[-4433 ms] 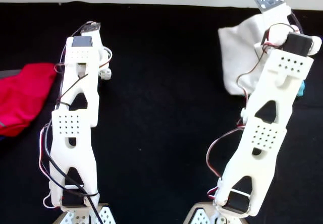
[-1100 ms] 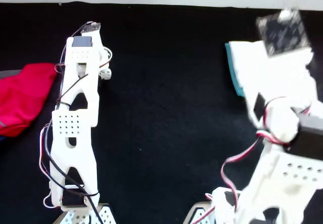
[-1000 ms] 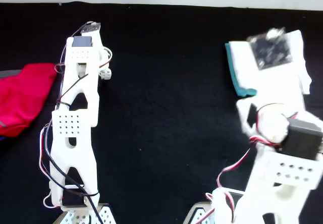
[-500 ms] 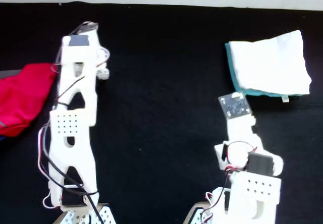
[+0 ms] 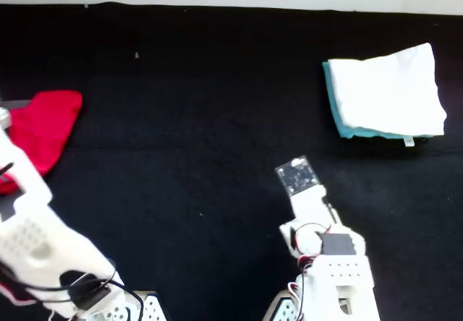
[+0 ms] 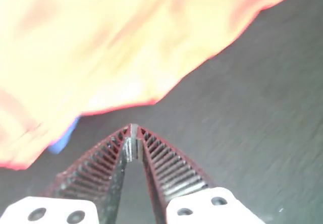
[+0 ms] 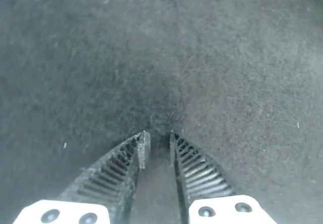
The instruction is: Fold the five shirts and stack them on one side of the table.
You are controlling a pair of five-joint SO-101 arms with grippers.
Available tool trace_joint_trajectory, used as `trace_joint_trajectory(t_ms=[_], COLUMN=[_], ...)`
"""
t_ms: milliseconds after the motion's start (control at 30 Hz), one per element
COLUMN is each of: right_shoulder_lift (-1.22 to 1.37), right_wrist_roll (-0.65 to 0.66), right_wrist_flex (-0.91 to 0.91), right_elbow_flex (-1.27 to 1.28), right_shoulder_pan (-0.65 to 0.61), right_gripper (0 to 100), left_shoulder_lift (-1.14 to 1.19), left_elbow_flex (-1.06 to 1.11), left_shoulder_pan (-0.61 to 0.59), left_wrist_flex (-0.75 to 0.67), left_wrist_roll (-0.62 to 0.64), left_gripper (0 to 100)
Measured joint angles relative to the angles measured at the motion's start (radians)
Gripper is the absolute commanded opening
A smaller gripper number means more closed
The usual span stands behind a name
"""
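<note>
My left jaws are pressing together tip to tip, clenched on themselves, and they are hanging well above the black worktop right at the hem of the red shirt, tips not touching the cloth. My right jaws are standing slightly released, a narrow gap showing between their tips, and they are pointing down at bare worktop with no cloth between them. From the high view, the red shirt is lying crumpled and unfolded at the left edge of the worktop, and my left arm is leaning out toward it from the near left corner, covering the shirt's nearer end. A small strip of blue fabric is peeking out beside the red shirt's edge in my left wrist view; I cannot tell what it belongs to. Over on the far right side, the white shirt is lying folded on top of the teal shirt, whose edge is showing along the stack's left and near sides. My right arm is sitting drawn in near its base, well apart from that stack.
</note>
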Motion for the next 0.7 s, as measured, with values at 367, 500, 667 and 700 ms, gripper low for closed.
trace_joint_trajectory(t_ms=[367,500,667,700], right_shoulder_lift=[-0.002,-0.002,-0.002,-0.002], right_wrist_roll=[-0.094,-0.094,-0.094,-0.094], right_wrist_flex=[-0.068,-0.068,-0.068,-0.068], right_elbow_flex=[0.037,0.037,0.037,0.037], right_shoulder_pan=[-0.005,-0.005,-0.005,-0.005], right_gripper=[7.4,7.4,7.4,7.4], left_shoulder_lift=[-0.253,-0.253,-0.253,-0.253], left_elbow_flex=[0.373,0.468,0.595,0.614], left_shoulder_pan=[-0.307,-0.345,-0.347,-0.348], left_wrist_flex=[-0.157,-0.287,-0.471,-0.508], left_wrist_roll=[-0.132,-0.164,-0.181,-0.181], left_gripper=[18,18,18,18])
